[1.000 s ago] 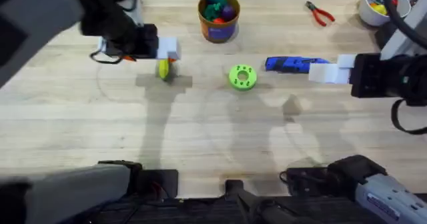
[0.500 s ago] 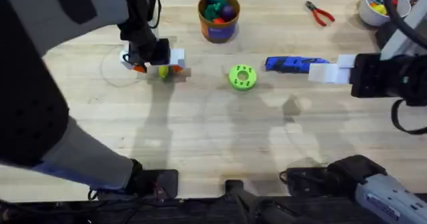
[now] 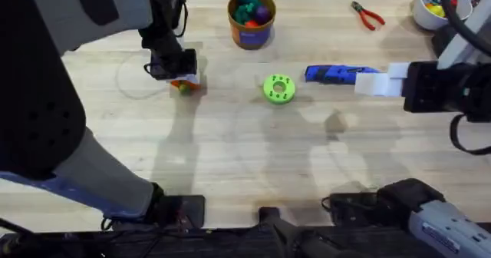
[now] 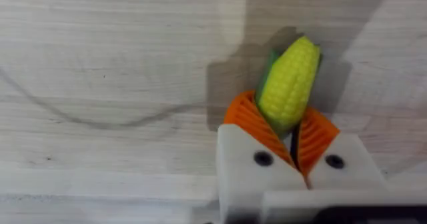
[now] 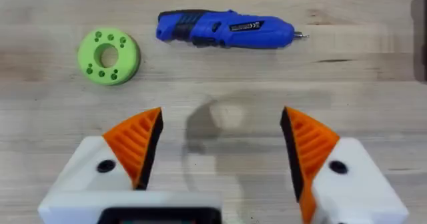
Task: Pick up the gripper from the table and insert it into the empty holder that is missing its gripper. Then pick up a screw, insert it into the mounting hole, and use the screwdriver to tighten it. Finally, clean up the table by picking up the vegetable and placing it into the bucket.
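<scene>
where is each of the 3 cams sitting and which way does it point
Overhead: above the arms' bases, looking down and forward at the table, both arms, bucket.
Left wrist: on the left arm, facing the tabletop; left gripper shut on the vegetable.
Right wrist: on the right arm, facing down; right gripper open.
Shared by overhead and right wrist: screwdriver, green disc.

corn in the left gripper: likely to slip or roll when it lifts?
Slip seems possible: the left gripper pinches just one tapered end of the vegetable, leaving most of it sticking out past the orange pads. Its kernel ridges may help the ribbed pads bite. It looks like a light, stiff plastic toy; being oval, it would probably roll if dropped on the table.
</scene>
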Robot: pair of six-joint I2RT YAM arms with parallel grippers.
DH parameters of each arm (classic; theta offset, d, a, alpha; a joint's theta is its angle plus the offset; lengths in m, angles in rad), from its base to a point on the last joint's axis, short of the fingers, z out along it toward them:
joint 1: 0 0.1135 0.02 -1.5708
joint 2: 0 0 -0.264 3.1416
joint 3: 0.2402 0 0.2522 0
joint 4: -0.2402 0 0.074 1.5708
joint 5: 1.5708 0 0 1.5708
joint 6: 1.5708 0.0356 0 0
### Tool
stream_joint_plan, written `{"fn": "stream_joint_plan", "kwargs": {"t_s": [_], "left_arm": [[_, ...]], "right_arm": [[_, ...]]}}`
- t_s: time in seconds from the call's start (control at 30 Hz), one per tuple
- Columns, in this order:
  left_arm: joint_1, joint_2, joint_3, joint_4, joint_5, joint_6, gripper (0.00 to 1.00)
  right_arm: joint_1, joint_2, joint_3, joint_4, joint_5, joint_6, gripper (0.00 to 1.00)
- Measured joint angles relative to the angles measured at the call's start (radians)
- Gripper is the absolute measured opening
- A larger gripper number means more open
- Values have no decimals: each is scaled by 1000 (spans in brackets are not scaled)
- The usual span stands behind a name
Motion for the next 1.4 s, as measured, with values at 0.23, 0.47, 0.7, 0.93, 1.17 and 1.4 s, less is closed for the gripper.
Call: {"fn": "stream_joint_plan", "kwargs": {"t_s": [0.23,0.47,0.7,0.93,1.17,1.4], "left_arm": [[0,0,6,10,1,-2,29],[-2,0,189,-44,3,3,29],[-38,0,434,68,77,14,29],[-125,-2,452,236,153,-3,29],[-213,67,452,302,169,-18,29],[-243,162,452,312,174,-18,29]], "right_arm": [[0,0,0,0,0,0,994],[0,0,0,0,0,0,994],[0,0,0,0,0,0,994],[0,0,0,0,0,0,994],[0,0,0,0,0,0,994],[0,0,0,0,0,0,993]]}}
